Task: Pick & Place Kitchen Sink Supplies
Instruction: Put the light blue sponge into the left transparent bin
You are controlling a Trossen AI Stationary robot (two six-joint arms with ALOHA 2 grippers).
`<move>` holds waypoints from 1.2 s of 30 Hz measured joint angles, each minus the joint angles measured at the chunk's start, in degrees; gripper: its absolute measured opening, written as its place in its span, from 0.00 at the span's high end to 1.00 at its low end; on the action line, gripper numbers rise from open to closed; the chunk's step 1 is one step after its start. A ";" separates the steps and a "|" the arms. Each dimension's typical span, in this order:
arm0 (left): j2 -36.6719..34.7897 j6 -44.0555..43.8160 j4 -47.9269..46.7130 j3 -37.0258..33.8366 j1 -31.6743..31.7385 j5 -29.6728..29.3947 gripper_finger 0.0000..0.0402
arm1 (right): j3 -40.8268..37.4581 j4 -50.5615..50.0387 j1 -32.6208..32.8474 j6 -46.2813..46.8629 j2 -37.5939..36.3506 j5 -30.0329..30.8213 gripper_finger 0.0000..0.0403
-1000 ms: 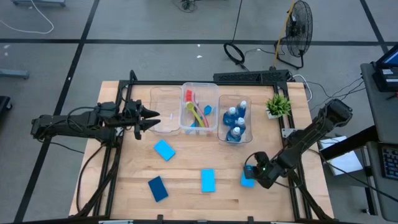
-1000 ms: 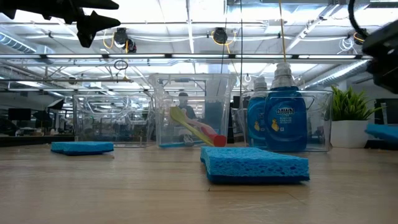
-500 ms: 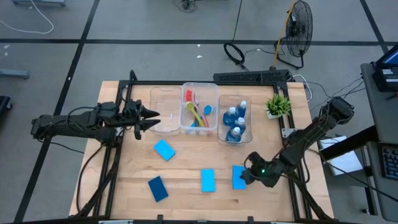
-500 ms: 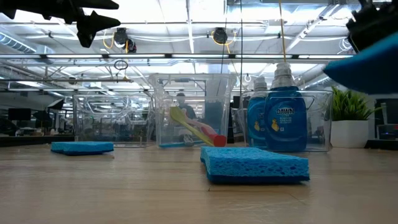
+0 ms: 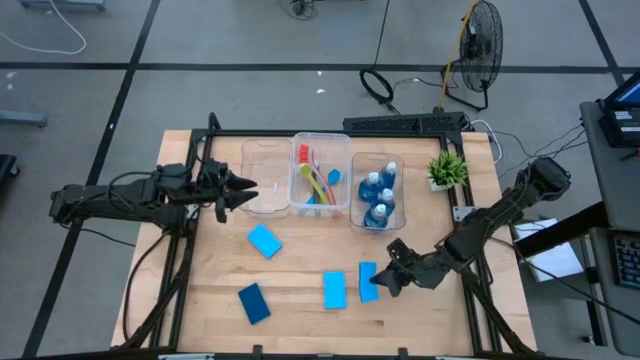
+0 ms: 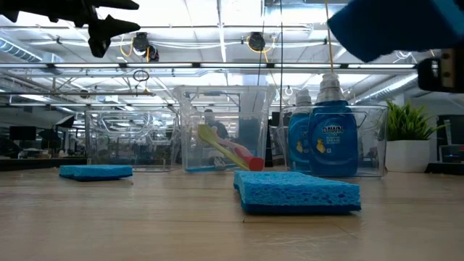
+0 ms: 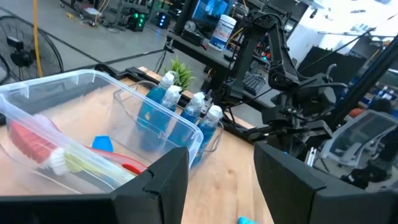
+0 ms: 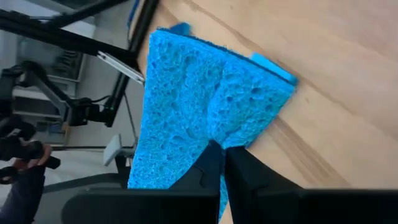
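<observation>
Blue sponge pinched in my right gripper: that is the step in hand, the carry, with the drop still to come.

Going left to right in the high view: my left gripper [image 5: 243, 190] hangs over the left edge of the empty clear bin [image 5: 268, 177], fingers partly apart and holding nothing; it waits. On the wood just below it lies a light blue sponge [image 5: 264, 240], and nearer the front edge the darker sponge [image 5: 254, 303]. The middle bin [image 5: 322, 176] holds the brushes [image 5: 318, 183], red, yellow-green and blue. In front of it, well apart from the bins, a third sponge [image 5: 334, 290] lies flat. Just beside that one is the held sponge [image 5: 367, 282], raised off the table; in the low view it floats above the blue bottles [image 6: 322, 138]. My right gripper [image 5: 385, 281] is clamped tight on its edge: in the right wrist view my fingertips [image 8: 214, 163] meet on the sponge [image 8: 199, 106], which stands out ahead of them and droops a little. Further right the bottle bin [image 5: 379, 190] holds the bottles, and the potted plant [image 5: 446, 169] stands at the table's right edge.

I judge the empty bin on the left to be the likely home for sponges. Getting there calls for a long reach across the table, lifting clear of the other bins' walls, with my left arm already near that bin. The pinch is on one edge only, so the sponge could swing or slip.
</observation>
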 joint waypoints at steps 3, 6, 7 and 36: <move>0.01 -1.52 0.02 0.00 -0.02 0.01 0.54 | 0.00 2.26 -1.54 -3.40 0.00 -0.20 1.00; 0.01 -3.79 0.02 0.00 -0.01 0.02 0.54 | 0.00 5.07 -3.32 -7.11 0.00 -0.85 1.00; 0.01 -4.67 0.02 0.00 -0.06 0.02 0.54 | 0.00 6.30 -4.09 -8.51 0.00 -1.63 1.00; 26.89 -8.50 36.94 0.00 -6.88 0.21 0.54 | 11.02 12.29 -27.14 -45.06 -0.04 -9.92 1.00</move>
